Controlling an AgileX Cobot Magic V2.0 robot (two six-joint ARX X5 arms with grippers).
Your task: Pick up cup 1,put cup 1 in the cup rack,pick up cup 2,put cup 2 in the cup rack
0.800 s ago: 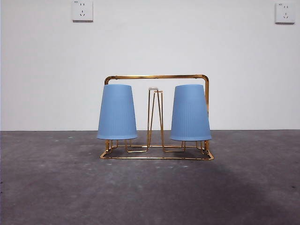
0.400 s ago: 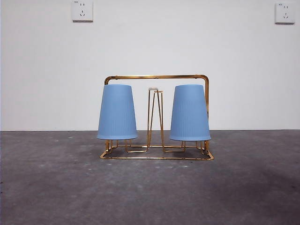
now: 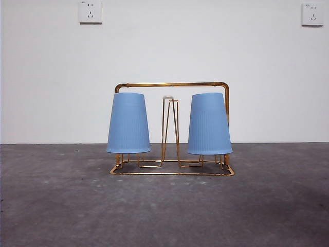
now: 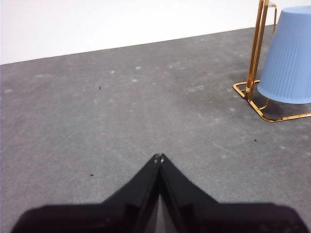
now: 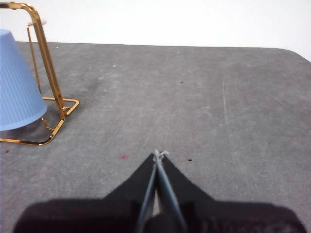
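Front view: ribbed cups (image 3: 128, 123) on wire rack (image 3: 172, 85)

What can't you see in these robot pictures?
- Prongs under the two blue cups: front view, the cups cover them.
- Most of the cup rack: left wrist view, cut off by the picture's edge.
- The other cup: right wrist view shows only one, itself cut by the edge.
- The arms behind the left gripper and right gripper: no view shows them.
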